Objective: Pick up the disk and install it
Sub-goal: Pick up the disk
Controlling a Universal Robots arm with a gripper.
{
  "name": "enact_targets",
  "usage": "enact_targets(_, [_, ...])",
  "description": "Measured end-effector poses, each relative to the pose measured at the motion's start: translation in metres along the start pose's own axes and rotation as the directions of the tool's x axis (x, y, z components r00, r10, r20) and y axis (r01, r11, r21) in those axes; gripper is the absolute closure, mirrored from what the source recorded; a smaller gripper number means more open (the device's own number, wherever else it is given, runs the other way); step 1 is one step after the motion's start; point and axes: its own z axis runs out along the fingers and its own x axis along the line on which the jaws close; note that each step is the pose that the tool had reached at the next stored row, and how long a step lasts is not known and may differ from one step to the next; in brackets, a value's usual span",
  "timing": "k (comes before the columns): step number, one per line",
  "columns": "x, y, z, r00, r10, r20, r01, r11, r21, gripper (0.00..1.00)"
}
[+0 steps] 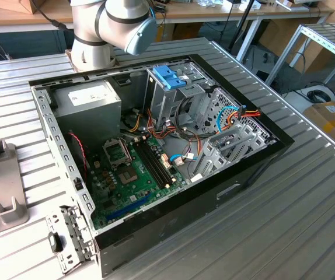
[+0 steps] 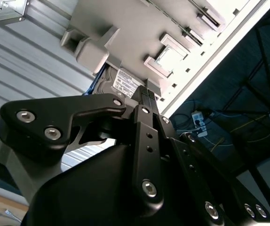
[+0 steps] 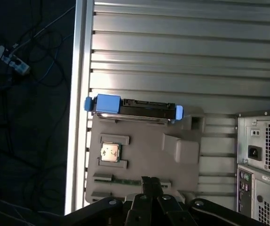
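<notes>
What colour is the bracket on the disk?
Light blue bracket on the disk; first wrist view.

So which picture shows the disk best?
The first wrist view. There the disk shows along its whole length, edge-on, with its blue bracket at both ends, at the rim of a grey holder. The second wrist view shows a bit of its white label, tucked between the holder and the pincer.

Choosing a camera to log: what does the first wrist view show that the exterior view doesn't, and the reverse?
First wrist view: the disk on edge in the grey fixture, a processor chip, the gripper. Exterior view: motherboard, power supply, blue caddy handle. Both: grey fixture, ribbed table, computer case.
</notes>
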Motion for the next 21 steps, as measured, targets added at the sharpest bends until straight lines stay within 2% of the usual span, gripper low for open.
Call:
enact_targets(9, [0.0,0.0,0.0,0.9979,-0.065,-0.0026,0.065,0.9979,-0.0017,0.9])
enact_targets(21, [0.0,0.0,0.0,0.9915,-0.13,-0.0051,0.13,0.9915,-0.0036,0.9])
